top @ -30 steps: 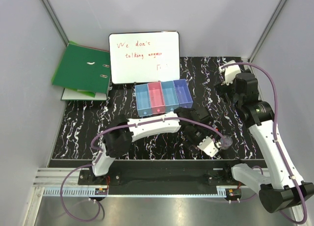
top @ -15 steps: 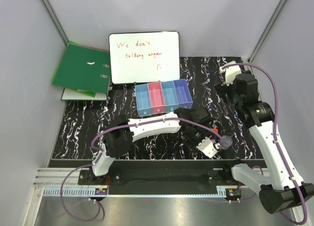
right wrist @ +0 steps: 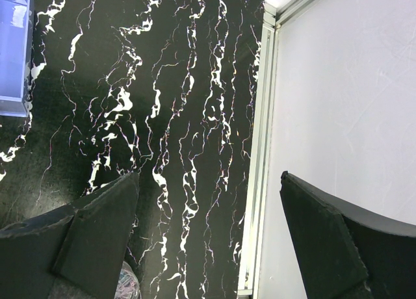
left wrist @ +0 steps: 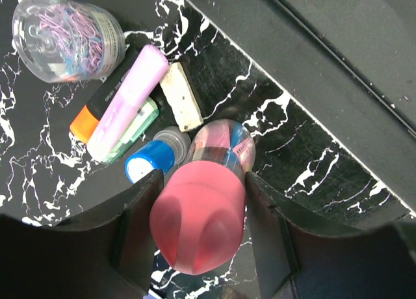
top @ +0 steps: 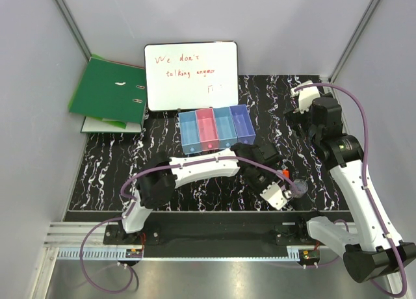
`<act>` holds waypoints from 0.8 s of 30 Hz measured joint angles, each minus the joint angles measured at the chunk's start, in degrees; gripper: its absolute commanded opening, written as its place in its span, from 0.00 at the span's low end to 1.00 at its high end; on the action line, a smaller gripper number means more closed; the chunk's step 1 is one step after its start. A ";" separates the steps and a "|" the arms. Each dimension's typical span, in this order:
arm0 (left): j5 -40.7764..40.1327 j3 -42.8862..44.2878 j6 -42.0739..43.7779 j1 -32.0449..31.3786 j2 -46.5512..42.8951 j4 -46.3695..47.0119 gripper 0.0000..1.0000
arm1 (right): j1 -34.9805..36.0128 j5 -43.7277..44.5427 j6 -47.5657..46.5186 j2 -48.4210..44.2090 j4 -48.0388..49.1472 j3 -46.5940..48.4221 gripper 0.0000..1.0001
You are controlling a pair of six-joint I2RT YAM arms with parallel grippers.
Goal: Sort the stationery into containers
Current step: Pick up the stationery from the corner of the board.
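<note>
My left gripper (left wrist: pixel 201 185) is shut on the pink-capped cylinder (left wrist: pixel 198 214), with a finger pressed on each side of the pink cap. Its lower end reaches down among the stationery on the table. Beside it lie the blue-capped small tube (left wrist: pixel 151 161), a green stick (left wrist: pixel 133 140), a small pink bar (left wrist: pixel 128 101), an orange-tipped marker (left wrist: pixel 84 123) and a white eraser (left wrist: pixel 182 104). The clear round pot (left wrist: pixel 68 29) holds paper clips. In the top view the left gripper (top: pixel 263 172) is at the near right. The four joined bins (top: pixel 216 129) stand mid-table. My right gripper (right wrist: pixel 209 182) is open and empty.
The whiteboard (top: pixel 190 75) stands behind the bins, and the green ring binder (top: pixel 107 91) lies at the far left. The right gripper (top: pixel 299 120) hangs over the far right of the table, near the metal edge rail (right wrist: pixel 260 149) and wall. The purple bin (right wrist: pixel 13 45) shows at its left.
My left gripper has hardly moved, with the pink-capped cylinder between its fingers. The right arm has not moved.
</note>
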 measured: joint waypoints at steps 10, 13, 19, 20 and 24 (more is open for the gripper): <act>-1.36 -0.11 -1.14 -0.22 -0.20 0.04 0.00 | 0.00 0.04 -0.02 0.00 0.02 0.00 0.97; -2.54 -1.51 -2.86 0.11 -1.20 0.39 0.00 | 0.00 0.02 -0.04 -0.02 0.02 0.00 0.97; -5.46 -6.45 -10.36 4.61 -6.54 -0.92 0.00 | 0.00 0.02 -0.02 -0.02 -0.02 0.11 0.97; -6.32 -6.80 -12.04 5.97 -7.58 -1.16 0.00 | 0.00 0.02 -0.02 -0.02 -0.04 0.31 0.97; -9.60 -7.28 -18.75 11.96 -11.58 -1.99 0.00 | 0.00 0.02 -0.02 -0.02 0.09 1.75 0.97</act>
